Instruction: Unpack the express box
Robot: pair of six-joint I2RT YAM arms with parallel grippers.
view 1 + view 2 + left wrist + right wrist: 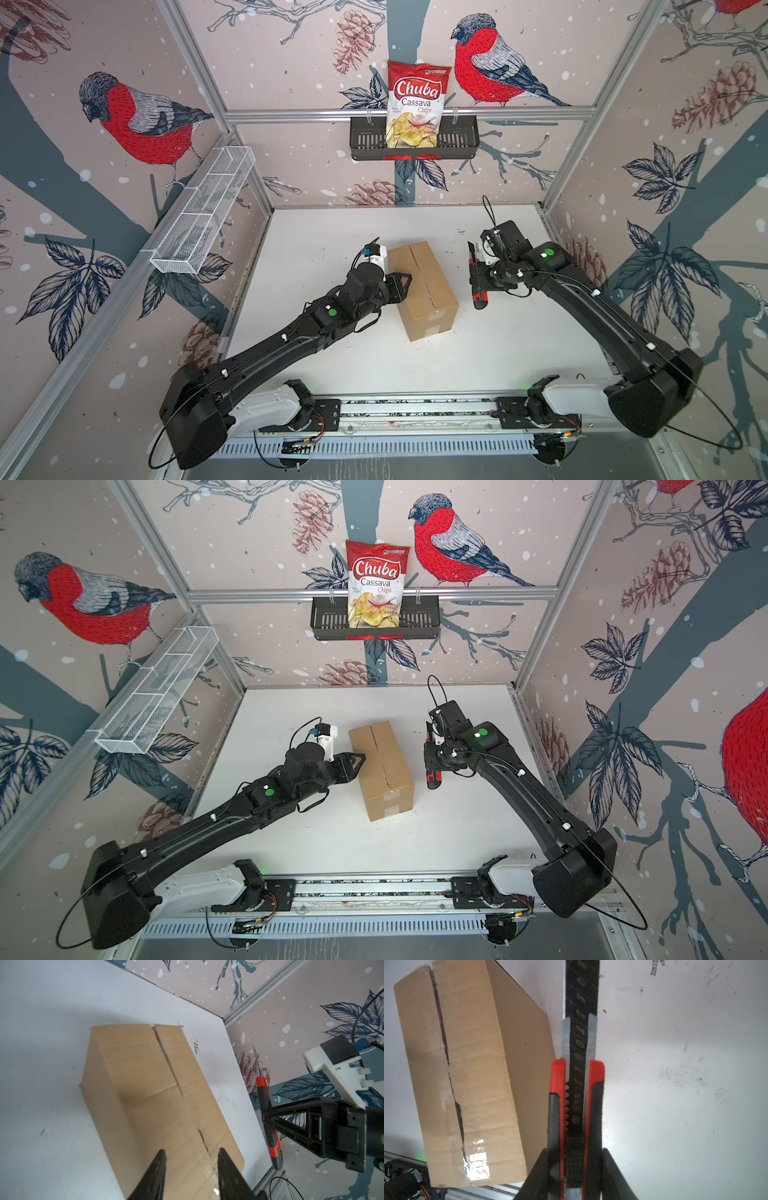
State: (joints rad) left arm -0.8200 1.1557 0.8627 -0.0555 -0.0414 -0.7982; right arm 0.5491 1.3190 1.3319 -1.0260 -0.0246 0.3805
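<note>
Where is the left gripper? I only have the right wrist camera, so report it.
Observer: The left gripper is over the top of the box, jaws apart, with nothing between them.
Operator: The blade runs out of my frame. Tell me where its tip is.
Observer: The knife has its blade out. The tip is in the air to the right of the box, not touching it.
Operator: Now say what is on the back wall.
Observer: A black basket hangs there with a bag of chips standing in it.
</note>
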